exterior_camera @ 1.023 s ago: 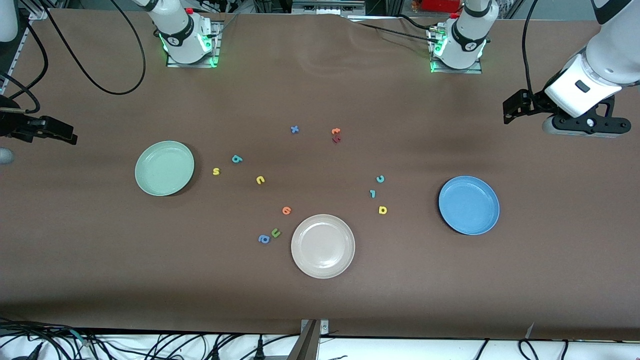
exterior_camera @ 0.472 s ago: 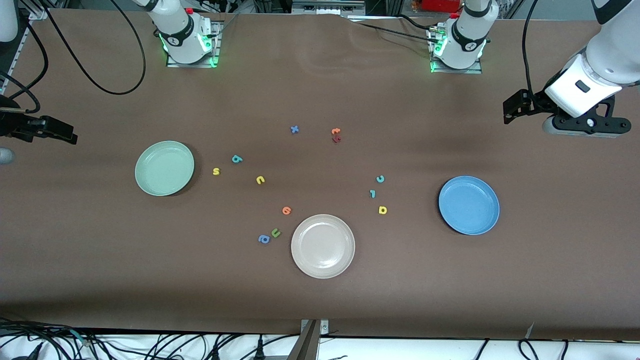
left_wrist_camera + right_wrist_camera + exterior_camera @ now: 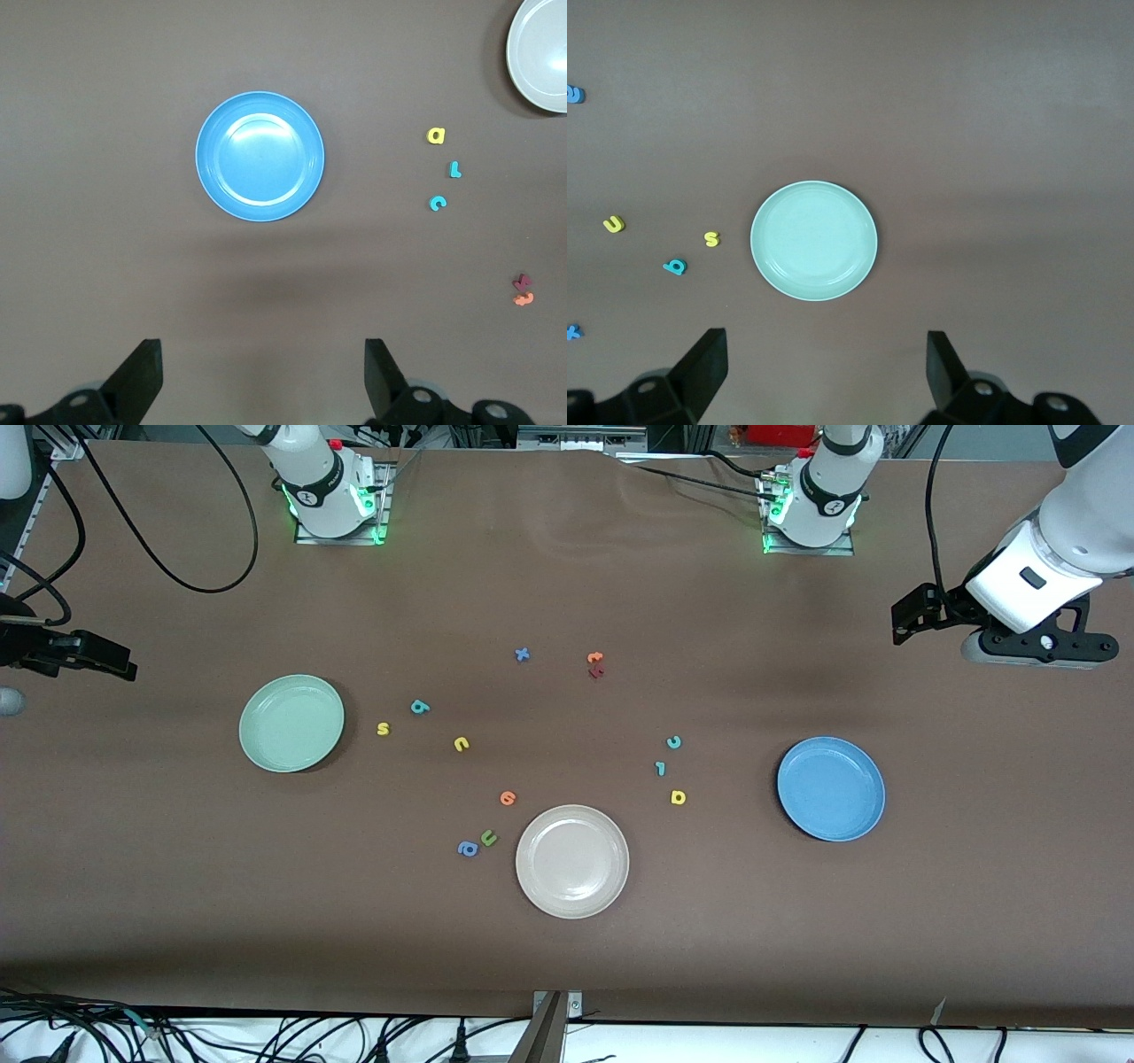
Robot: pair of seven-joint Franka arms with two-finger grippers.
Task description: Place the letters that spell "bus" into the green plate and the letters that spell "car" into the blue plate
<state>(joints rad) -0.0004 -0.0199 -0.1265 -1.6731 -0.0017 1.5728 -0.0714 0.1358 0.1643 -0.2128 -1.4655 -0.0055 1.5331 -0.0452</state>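
The green plate (image 3: 291,723) lies toward the right arm's end, with the yellow "s" (image 3: 383,729), teal "b" (image 3: 420,708) and yellow "u" (image 3: 461,744) on the table beside it. The blue plate (image 3: 831,788) lies toward the left arm's end, beside the teal "c" (image 3: 674,742), teal "l" (image 3: 659,768) and yellow "a" (image 3: 678,797). Both plates hold nothing. My left gripper (image 3: 263,372) hangs open and high over the table's end by the blue plate (image 3: 260,156). My right gripper (image 3: 826,367) hangs open by the green plate (image 3: 814,240).
A beige-white plate (image 3: 572,861) sits nearest the front camera, mid-table. Beside it lie an orange letter (image 3: 507,798), a green "u" (image 3: 488,837) and a blue "a" (image 3: 467,849). Nearer the bases lie a blue "x" (image 3: 522,654), an orange letter (image 3: 594,657) and a dark red one (image 3: 596,672).
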